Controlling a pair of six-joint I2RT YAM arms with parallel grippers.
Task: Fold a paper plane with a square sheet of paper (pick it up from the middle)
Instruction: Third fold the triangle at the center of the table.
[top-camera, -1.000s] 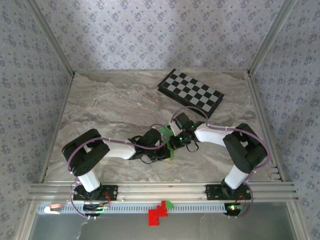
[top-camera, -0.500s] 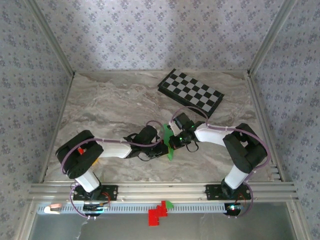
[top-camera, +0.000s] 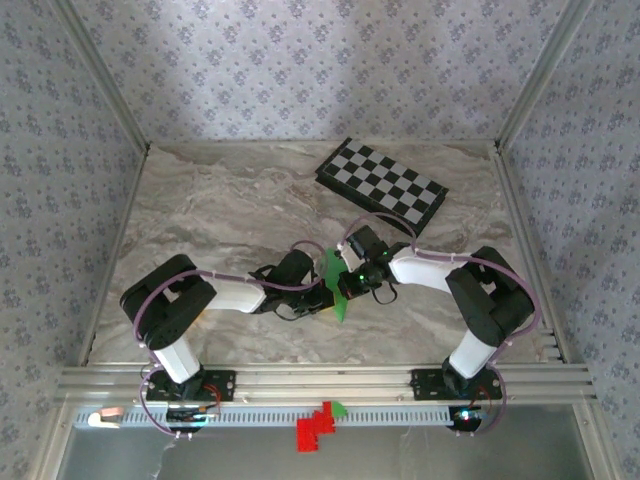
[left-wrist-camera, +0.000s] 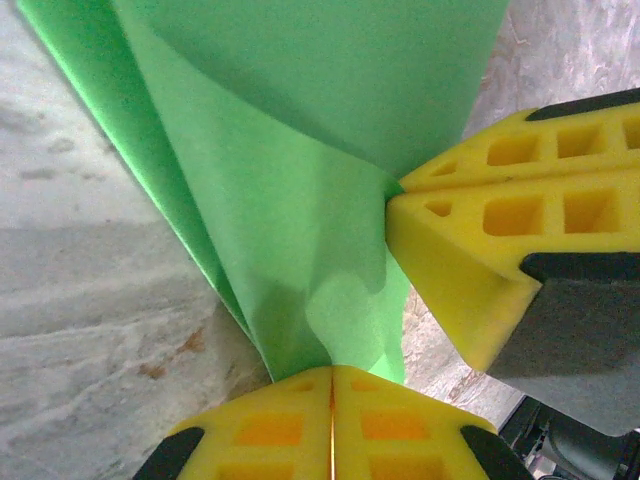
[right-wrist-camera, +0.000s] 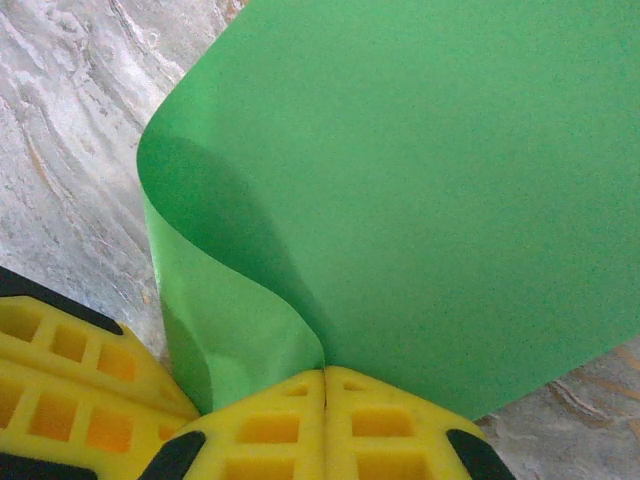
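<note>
Your left hand and right hand were each pinched shut on the square sheet of paper, which stood curled at the middle of the bench. Folding looked barely begun: no crisp crease showed, and every fold was left.

Bright even light, soft shadows; wrist views sharp, slight blur at v. close edges

No writing, label, brand, number or sign can be read in any view. The checkerboard carries only plain black and white squares, and the square sheet of paper is plain unmarked green.
</note>
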